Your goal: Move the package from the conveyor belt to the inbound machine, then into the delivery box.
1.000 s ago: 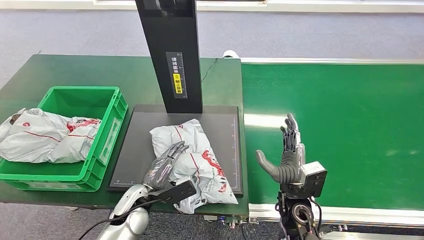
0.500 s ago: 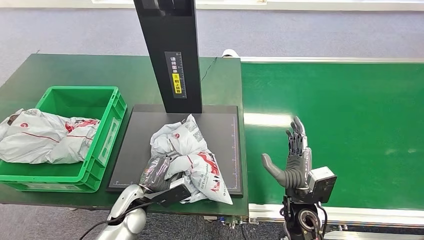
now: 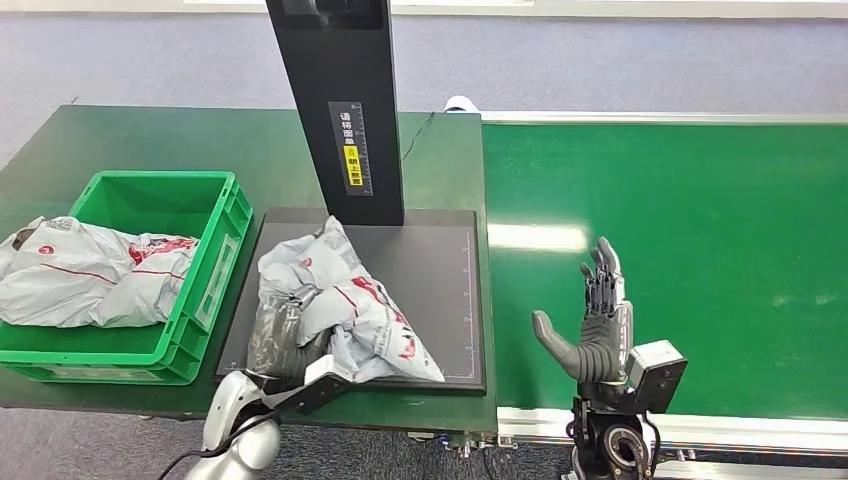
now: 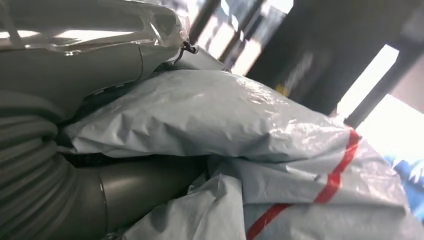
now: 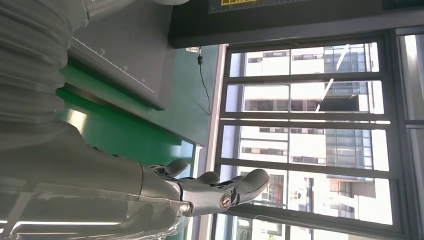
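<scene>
Here, left robot hand [image 3: 280,335] gripping package [image 3: 345,300], over inbound machine [image 3: 440,275]

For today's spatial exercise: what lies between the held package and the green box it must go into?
In the head view, a bare strip of the black scanner platform separates the package, gripped by the left hand, from the green box.

Left hand [image 3: 283,333] grips with curled fingers; right hand [image 3: 596,325] upright, spread.
</scene>
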Available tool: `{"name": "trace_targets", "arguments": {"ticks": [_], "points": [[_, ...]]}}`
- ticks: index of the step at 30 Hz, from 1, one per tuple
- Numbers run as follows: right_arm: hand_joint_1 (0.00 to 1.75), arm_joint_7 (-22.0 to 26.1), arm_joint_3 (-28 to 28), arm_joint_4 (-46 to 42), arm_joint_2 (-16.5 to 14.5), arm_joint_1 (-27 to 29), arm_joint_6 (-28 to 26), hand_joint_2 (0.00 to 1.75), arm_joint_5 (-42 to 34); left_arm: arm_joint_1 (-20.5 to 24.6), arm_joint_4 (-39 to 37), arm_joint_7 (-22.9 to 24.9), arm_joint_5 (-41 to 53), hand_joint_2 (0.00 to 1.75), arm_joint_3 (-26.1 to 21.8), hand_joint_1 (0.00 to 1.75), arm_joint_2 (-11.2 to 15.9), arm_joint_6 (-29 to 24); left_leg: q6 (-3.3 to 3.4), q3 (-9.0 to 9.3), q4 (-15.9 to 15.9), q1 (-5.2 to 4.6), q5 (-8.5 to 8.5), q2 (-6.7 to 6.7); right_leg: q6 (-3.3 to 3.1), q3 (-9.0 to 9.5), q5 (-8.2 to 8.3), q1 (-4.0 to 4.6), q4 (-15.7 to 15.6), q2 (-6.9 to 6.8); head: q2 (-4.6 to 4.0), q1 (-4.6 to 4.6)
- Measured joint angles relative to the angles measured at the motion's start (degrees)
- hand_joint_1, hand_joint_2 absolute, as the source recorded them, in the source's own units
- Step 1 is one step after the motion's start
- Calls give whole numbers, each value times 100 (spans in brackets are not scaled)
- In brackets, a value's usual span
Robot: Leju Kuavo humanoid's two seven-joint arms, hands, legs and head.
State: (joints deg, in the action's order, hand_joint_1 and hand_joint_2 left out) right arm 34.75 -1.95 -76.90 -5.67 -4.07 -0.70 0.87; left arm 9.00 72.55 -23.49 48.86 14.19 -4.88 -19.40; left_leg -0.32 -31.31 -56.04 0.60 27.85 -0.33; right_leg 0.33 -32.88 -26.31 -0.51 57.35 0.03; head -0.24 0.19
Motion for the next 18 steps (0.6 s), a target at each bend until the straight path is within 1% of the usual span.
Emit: {"name": "trace_targets", "arguments": {"ticks": [3,6,16,18], "points": [[0,-9,7,-32,3,4,-2,175,-35,-22,387,-88,-26,175,-108,175,0,-277,0,-5,0,0,0,0,0,-4,0,0,0,0,0,1],[0,-11,11,-54,3,4,-4,175,-46,-24,617,-104,-31,175,-177,175,1,-329,0,-8,0,0,1,0,0,-6,0,0,0,0,0,1],[0,-13,22,-74,3,3,-4,175,-56,-81,824,-121,-31,175,-252,175,-2,-341,0,-10,0,0,1,0,0,-10,0,0,0,0,0,1],[0,-14,23,-75,3,3,-8,175,-64,-87,831,-163,-38,175,-256,175,-2,-408,0,-11,0,0,1,0,0,-11,0,0,0,0,0,1]]}}
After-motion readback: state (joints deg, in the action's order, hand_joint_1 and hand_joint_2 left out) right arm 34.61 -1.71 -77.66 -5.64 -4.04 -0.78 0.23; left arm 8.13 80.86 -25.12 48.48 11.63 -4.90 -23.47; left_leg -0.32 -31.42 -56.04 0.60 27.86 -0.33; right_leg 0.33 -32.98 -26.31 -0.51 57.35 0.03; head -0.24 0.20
